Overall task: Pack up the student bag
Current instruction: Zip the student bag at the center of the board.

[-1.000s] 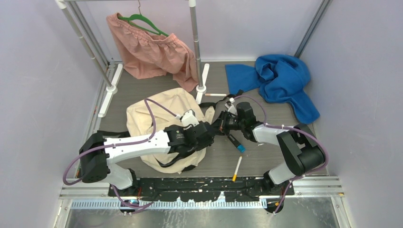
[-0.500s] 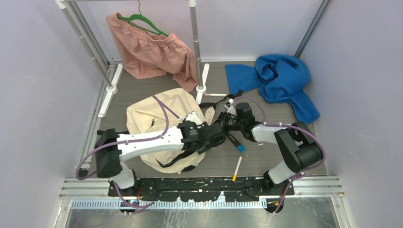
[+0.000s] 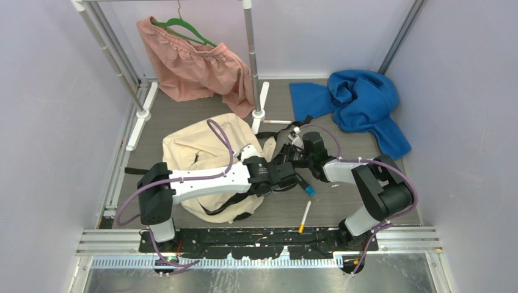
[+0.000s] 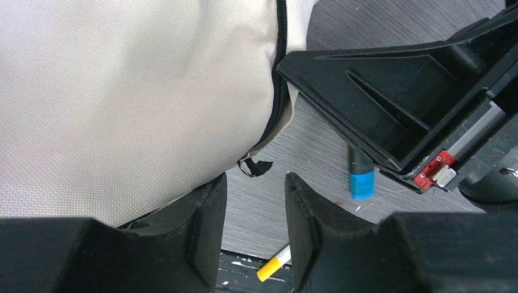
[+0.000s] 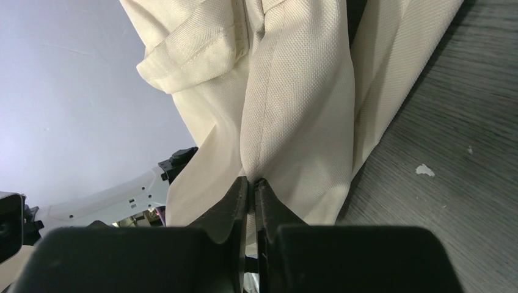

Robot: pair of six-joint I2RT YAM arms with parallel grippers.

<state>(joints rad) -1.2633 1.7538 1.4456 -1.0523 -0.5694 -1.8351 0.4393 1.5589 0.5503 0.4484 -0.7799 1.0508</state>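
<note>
The bag (image 3: pixel 192 149) lies slumped on the table (image 3: pixel 168 119) just left of the middle of the top view, its lower part under my left arm. My right gripper (image 5: pixel 251 183) is nipped almost closed on a fold of its cream cloth, which fills the middle of the right wrist view and runs down between my two fingers. My left gripper (image 4: pixel 253 195) stands at a middling gap with nothing in it. The bag fills the upper left of that wrist view and overlaps the finger at the left of the frame. Its black zip (image 4: pixel 278 91) runs down the bag's edge to a small pull (image 4: pixel 251 166) hanging from its end just above the gap. Right of the gap lies a blue-capped marker (image 4: pixel 360 180), partly under my right gripper's black body, and a yellow-tipped pen (image 4: pixel 273 267) shows at the bottom edge. In the top view a pink garment (image 3: pixel 195 67) hangs on a green hanger (image 3: pixel 183 27) at the upper left, and a blue cloth (image 3: pixel 360 104) lies at the upper right.
</note>
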